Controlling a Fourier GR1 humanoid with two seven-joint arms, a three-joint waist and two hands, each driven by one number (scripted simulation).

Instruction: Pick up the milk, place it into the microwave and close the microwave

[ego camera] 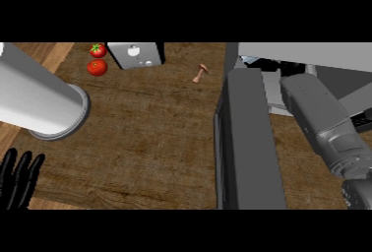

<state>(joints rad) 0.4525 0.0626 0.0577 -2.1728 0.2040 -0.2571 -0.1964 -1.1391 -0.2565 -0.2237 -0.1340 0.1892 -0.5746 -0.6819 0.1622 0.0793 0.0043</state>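
Fingers (20, 170) of the left hand (16, 184) are seen at the lower left edge, held straight, close together and pointing up, with nothing between them; the hand is at rest there. Just above those fingers, a large grey cylinder (44, 96) is stood upright on the wooden counter (145, 142), its round base on the bare wood. Farther up from the fingers, two tomatoes (97, 67) are set one above the other, and just to their right a grey carton-like box with a white mark on it (134, 54) is stood at the top edge; whether this is the milk cannot be told. A small brown object (201, 73) is found farther right of that box. Well to the right of the fingers, the open microwave door (247, 142) is seen edge-on as a long grey slab, with the microwave (305, 51) behind it. The right forearm (323, 123) is stretched beside the door. Only a dark part of the right hand (356, 194) is shown at the upper right, and the state of its fingers cannot be told.
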